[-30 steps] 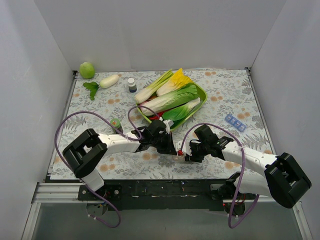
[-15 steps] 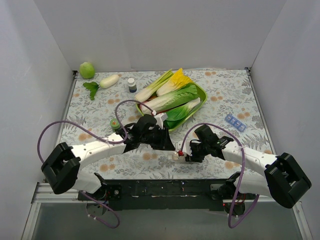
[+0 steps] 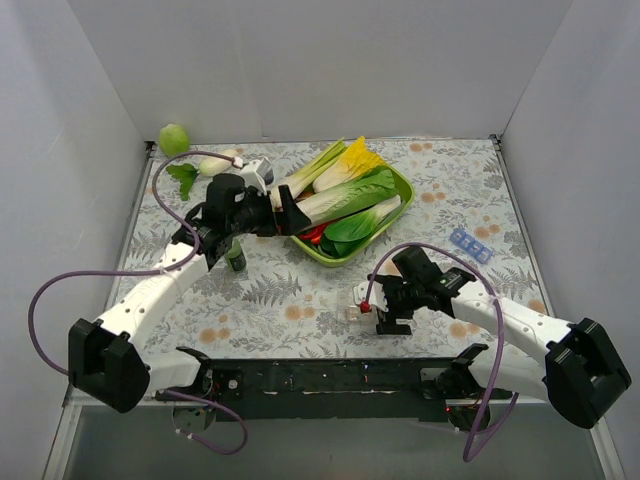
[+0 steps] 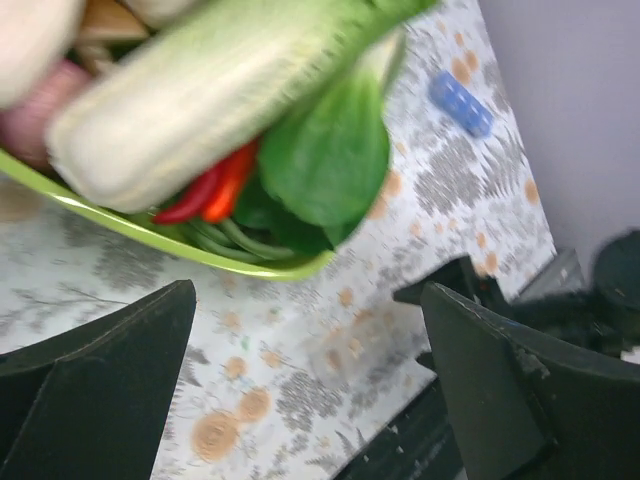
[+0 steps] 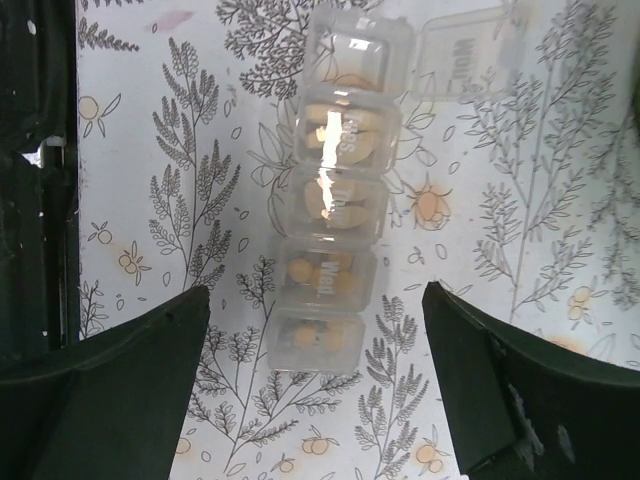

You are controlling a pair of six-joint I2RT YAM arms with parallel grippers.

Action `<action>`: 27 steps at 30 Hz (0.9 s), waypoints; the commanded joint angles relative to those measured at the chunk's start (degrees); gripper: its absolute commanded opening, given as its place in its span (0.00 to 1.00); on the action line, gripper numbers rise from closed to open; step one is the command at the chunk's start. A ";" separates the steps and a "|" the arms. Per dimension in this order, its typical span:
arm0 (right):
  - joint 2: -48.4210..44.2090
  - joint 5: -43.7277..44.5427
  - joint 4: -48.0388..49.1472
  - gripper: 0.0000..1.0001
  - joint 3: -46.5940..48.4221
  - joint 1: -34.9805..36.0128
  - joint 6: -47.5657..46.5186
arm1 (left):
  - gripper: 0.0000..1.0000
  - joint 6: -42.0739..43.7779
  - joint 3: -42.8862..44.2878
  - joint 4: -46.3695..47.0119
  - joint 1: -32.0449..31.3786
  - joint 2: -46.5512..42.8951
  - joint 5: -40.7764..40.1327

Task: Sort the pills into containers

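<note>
With left gripper (image 4: 310,390) and right gripper (image 5: 315,385) both released, the open container appeared empty; the next move probably required reaching for the pill bottle with the left gripper

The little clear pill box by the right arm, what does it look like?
The pill box is a clear plastic strip of five small square cups in a row, pale pills inside. One end lid is flipped open sideways. It lies flat on the flowery tablecloth; the open right gripper straddles it without touching.
</note>
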 commanded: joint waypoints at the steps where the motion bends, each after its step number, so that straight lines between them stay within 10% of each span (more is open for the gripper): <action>1: -0.79 -1.61 -3.68 0.95 5.25 -0.50 -1.13 | 0.98 4.71 2.80 0.04 9.63 3.99 -1.30; 10: -3.52 -5.55 -5.45 0.96 8.51 -7.09 -1.31 | 0.98 6.91 11.49 8.74 21.96 21.47 -10.98; 27: -1.41 -19.62 2.20 0.95 5.34 -17.90 4.14 | 0.86 15.52 48.49 0.93 18.19 56.47 -14.14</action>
